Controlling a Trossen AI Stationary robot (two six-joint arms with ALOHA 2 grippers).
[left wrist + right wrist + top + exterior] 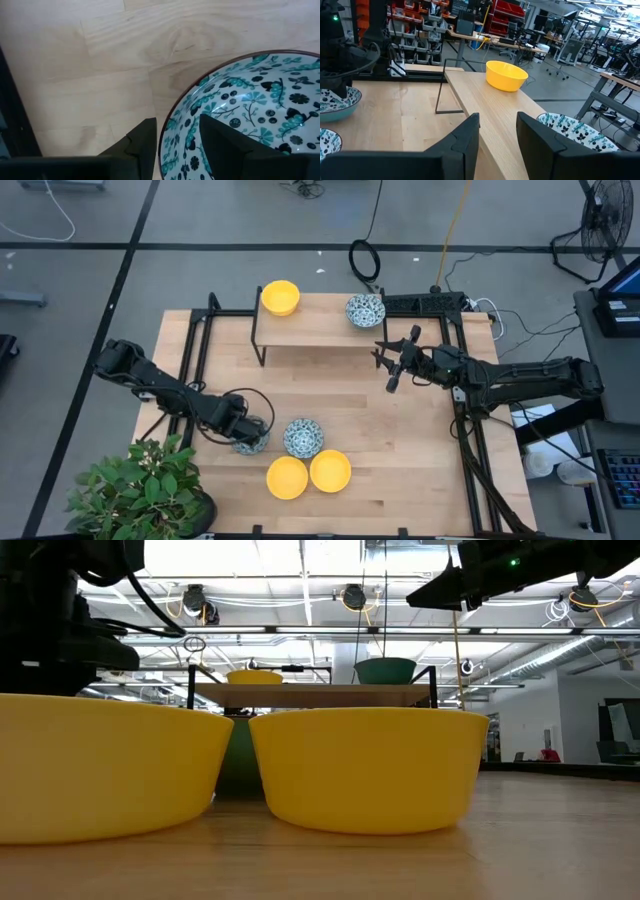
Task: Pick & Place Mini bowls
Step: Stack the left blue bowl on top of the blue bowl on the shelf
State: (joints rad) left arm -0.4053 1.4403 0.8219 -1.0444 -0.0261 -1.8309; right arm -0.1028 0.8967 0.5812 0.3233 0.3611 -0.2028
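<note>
- Nearest the front edge of the tabletop we see two yellow bowls side by side, one touching the other; in the low view they fill the foreground.
- Just behind them sits a patterned bowl.
- Beside it, toward the front-left corner, our left hand straddles the rim of another patterned bowl: one finger inside, the other outside, set apart across the rim. They do not pinch it.
- A plant stands at the front-left corner.
- Farther back, our right hand hovers over the right part of the tabletop, fingers apart and holding nothing.
- Along the far edge stands a raised shelf. On it a yellow bowl sits at the left end and a patterned bowl at the right end, well apart.
</note>
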